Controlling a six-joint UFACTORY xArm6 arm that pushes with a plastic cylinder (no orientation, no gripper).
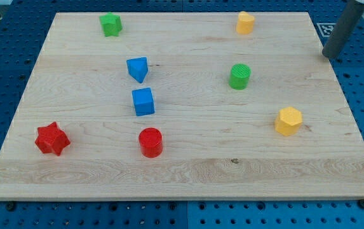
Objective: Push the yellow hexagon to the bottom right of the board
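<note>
The yellow hexagon (pixel 288 121) lies on the wooden board (pixel 188 165) at the view's right, about mid-height. My tip (pixel 329 56) is the lower end of the dark rod at the view's upper right, just past the board's right edge. It is above and to the right of the yellow hexagon, well apart from it. It touches no block.
A second yellow block (pixel 245 22) sits at the top right. A green cylinder (pixel 239 76), a green block (pixel 110 25), a blue triangular block (pixel 138 69), a blue cube (pixel 143 102), a red cylinder (pixel 150 142) and a red star (pixel 52 138) lie elsewhere on the board.
</note>
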